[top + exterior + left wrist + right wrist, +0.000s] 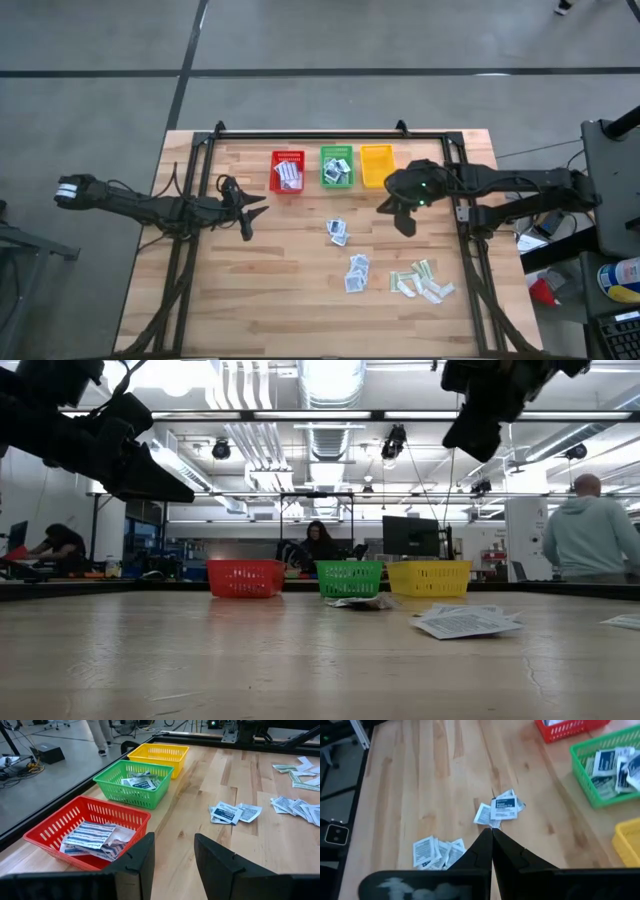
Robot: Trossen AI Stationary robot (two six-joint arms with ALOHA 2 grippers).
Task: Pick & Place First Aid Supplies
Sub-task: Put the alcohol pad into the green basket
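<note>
Wooden bench, packets sorted by type into baskets. Left tool spread, empty by the red basket; right tool pressed together, empty, above the square packets.

We see table straight down from overhead camera, both arms in frame. Low camera sits at tabletop level, facing three baskets and room behind. Left wrist camera looks close along red basket row; right wrist camera looks down on loose packets. All share baskets.
</note>
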